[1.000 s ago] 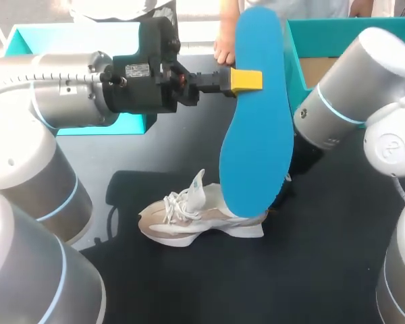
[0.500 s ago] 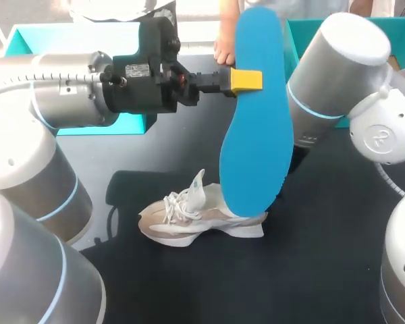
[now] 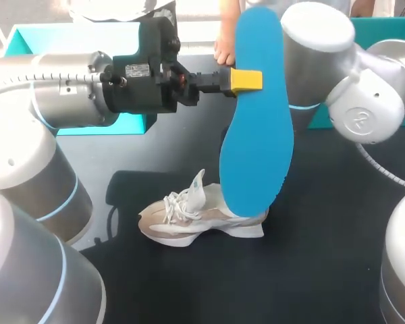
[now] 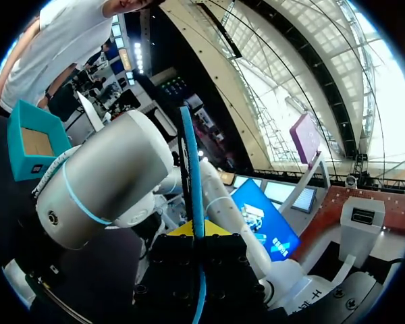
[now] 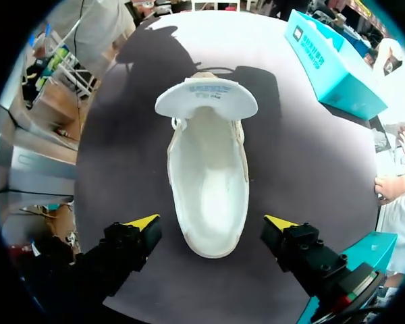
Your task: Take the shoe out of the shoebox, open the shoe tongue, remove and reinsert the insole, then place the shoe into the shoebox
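One blue insole (image 3: 256, 142) is clamped upright by the left tool (image 3: 250, 79). The right tool (image 5: 211, 226) (fingers (image 5: 140, 223) spread) is held over the shoe (image 5: 209, 169).

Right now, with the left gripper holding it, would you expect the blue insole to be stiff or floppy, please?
Probably semi-stiff: above the left gripper the insole stands without drooping. Likely light: edge-on it looks thin.

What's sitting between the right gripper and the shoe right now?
Nothing; in the right wrist view the open right gripper hangs straight over the shoe, only bare table around it.
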